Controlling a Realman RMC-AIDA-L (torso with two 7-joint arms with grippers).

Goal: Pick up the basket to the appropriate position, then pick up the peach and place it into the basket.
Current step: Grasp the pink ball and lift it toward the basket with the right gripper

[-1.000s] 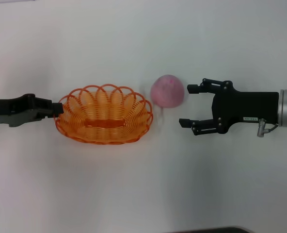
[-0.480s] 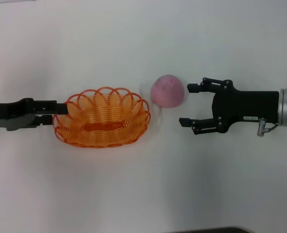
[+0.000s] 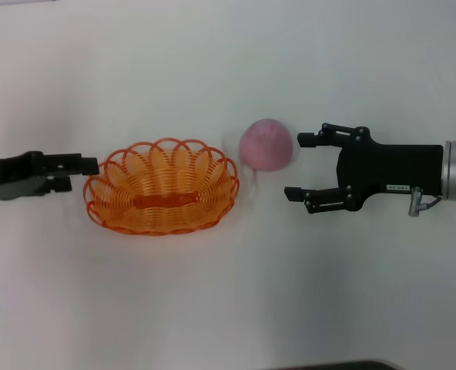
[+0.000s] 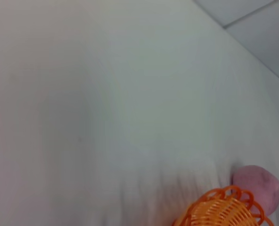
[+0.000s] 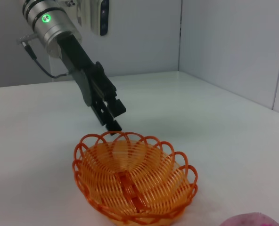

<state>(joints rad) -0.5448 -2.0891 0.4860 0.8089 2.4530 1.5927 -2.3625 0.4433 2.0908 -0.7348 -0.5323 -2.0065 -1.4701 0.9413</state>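
Observation:
The orange wire basket sits on the white table, left of centre. It also shows in the left wrist view and the right wrist view. The pink peach lies just beyond the basket's right end, apart from it; it shows too in both wrist views. My left gripper is just off the basket's left rim, wide open and empty; the right wrist view shows it over the far rim. My right gripper is open and empty, right of the peach.
The white table stretches all around the basket and peach. A dark edge shows at the table's near side. Grey wall panels stand behind the table.
My left gripper held the basket's left rim and drew it a little to the left. It has now let go and pulled back only very slightly left. The right arm and peach have not moved.

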